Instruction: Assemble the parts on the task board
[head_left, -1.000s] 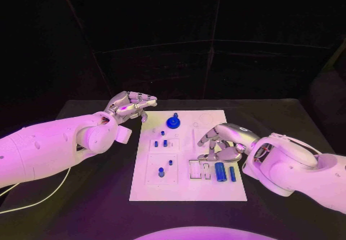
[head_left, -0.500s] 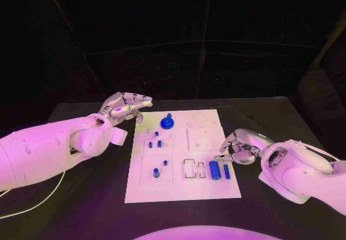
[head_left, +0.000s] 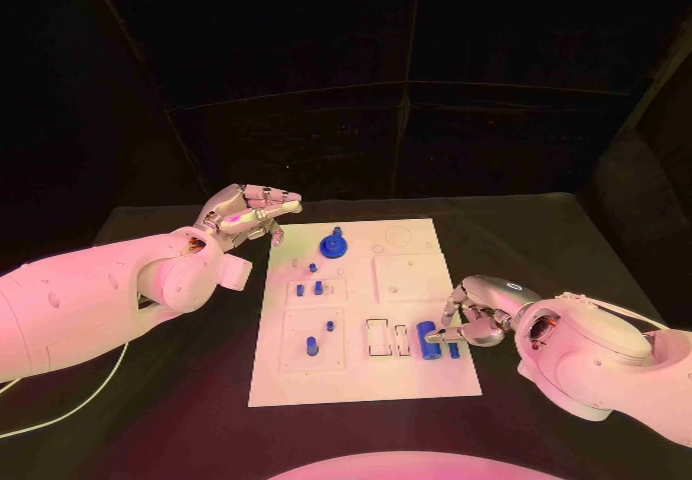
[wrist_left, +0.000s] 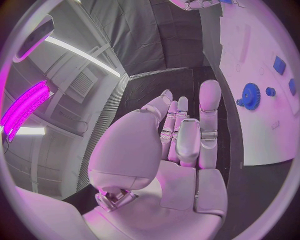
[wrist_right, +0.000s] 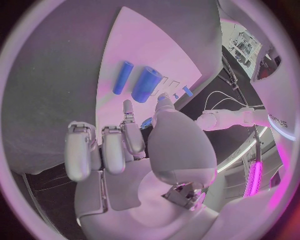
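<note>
Two white arms reach over a black tabletop (head_left: 173, 390); the task board (head_left: 361, 375) lies at its centre, long side running 12 to 6 o'clock; left hand (head_left: 248, 212) hovers off the board's 10 o'clock corner, fingers loosely curled, holding nothing that I can see; right hand (head_left: 476, 312) sits at the board's 3 o'clock edge, fingers curled in; whether it pinches anything I cannot tell, fingertips are hidden in the head view and look empty from the right wrist.

Parts: blue gear (head_left: 335, 246) stands at 12 o'clock on the board; thick blue cylinder (head_left: 428, 341) and thin blue rod (head_left: 453, 349) lie side by side at 4 o'clock, just beside the right hand; small blue pegs (head_left: 309, 289) stand near the board's 9 o'clock side.

Judgement: right hand looks set to take a cylinder; approach from above, pinch at mid-length, lift straight, keep it level so the neighbour isn't rolled.

Writing: faint lettering on the white body at the right edge of the right wrist view, unreadable.
</note>
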